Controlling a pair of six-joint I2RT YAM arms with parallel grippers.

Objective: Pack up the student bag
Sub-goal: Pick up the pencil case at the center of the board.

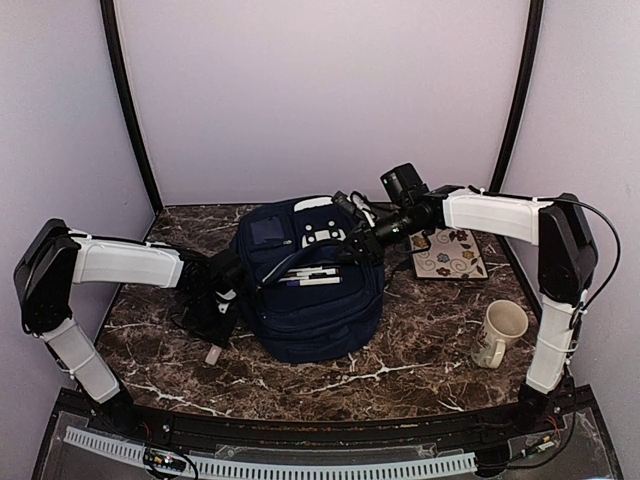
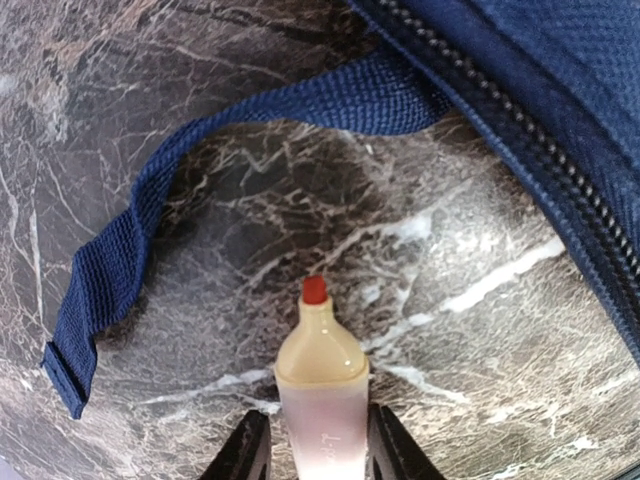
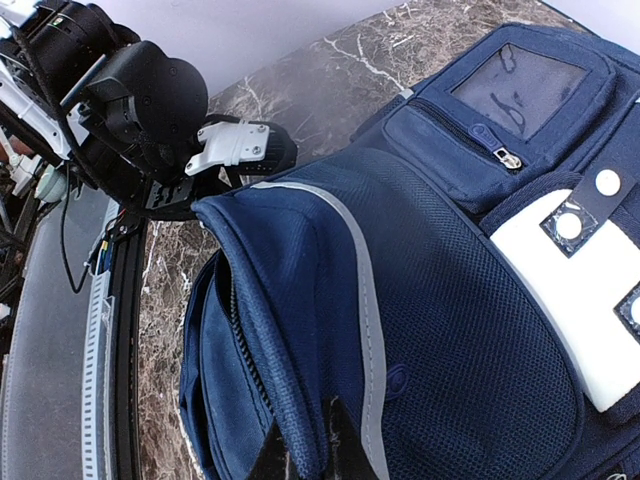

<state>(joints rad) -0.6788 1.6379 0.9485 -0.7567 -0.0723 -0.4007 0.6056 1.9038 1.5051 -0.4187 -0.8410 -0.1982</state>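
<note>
Nearest: my left gripper (image 2: 320,448) is closing on a small bottle, its red tip pointing along the table (image 2: 470,330). The bottle carries faint script that is not legible.

Beyond the tip lies a loose strap (image 2: 150,200) of the bag (image 1: 310,320). The bag sits mid-table between my arms, with one pocket gaping and pens (image 1: 315,276) showing inside.

My right gripper (image 3: 305,452) is pinched shut on the fabric rim of an opening, holding it up.

Handling, as judged:
- The bag is soft, limp cloth. It will sag, and it may slide on the marble if pushed.
- Take hold at a seam, the piped rim or a strap, not on the mesh panel.

The window pocket (image 3: 520,85) shows a scrawl I cannot read. Far right stands a mug (image 1: 500,335).
</note>
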